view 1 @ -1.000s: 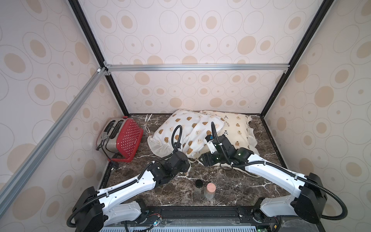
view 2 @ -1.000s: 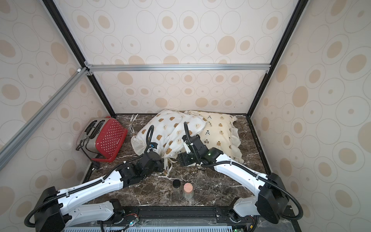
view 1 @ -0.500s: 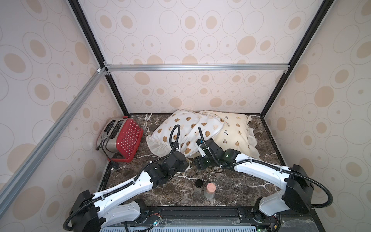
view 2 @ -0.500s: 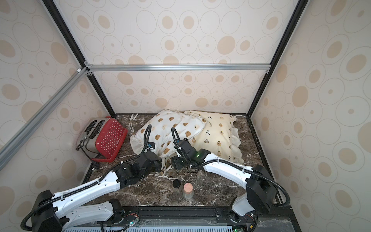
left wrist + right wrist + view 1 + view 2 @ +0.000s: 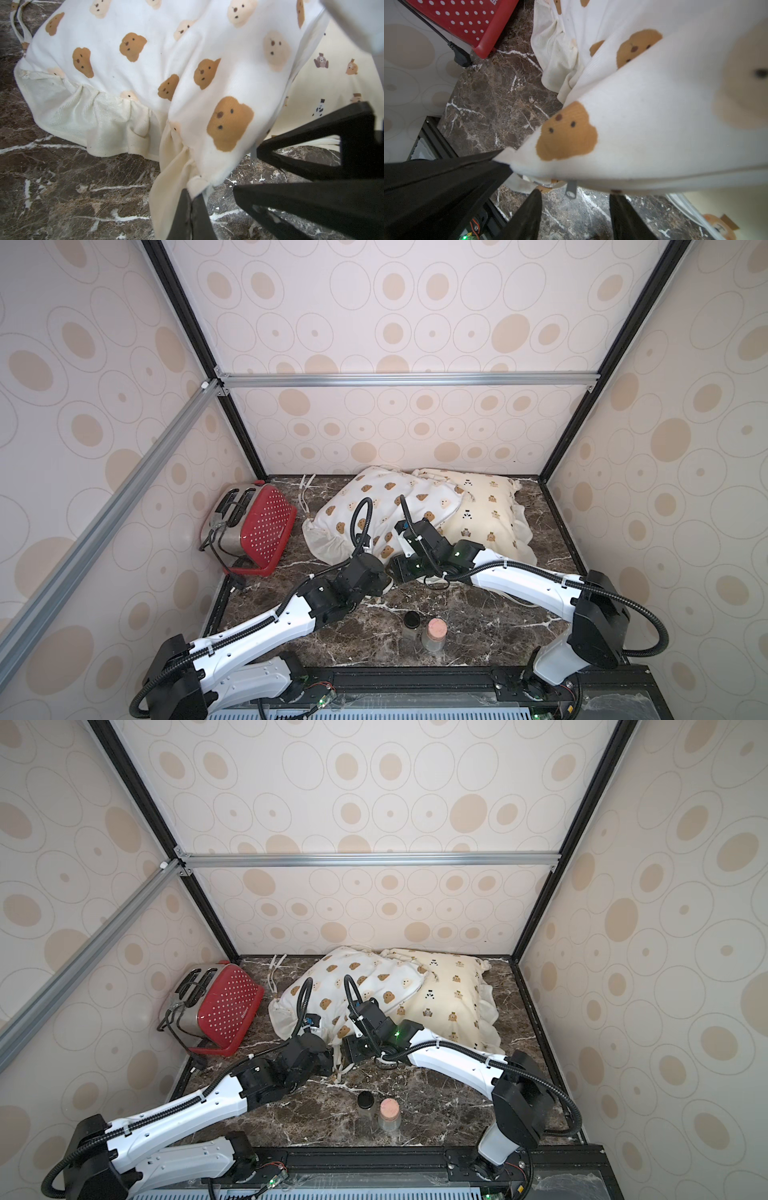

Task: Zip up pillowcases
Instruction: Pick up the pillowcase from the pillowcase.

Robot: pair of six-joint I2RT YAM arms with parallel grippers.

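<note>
A dark marbled table [image 5: 478, 622] carries a red toaster [image 5: 257, 531] at the far left, upright with its dotted side facing right. A white pillowcase [image 5: 386, 489] lies at the back, partly overlapping a cream pillowcase [image 5: 486, 506] to its right. Loose ties [image 5: 305, 493] trail between toaster and white pillowcase. Near the front edge a black-lidded jar [image 5: 412, 624] and a pink-topped jar [image 5: 436, 635] stand just beside each other.
</note>
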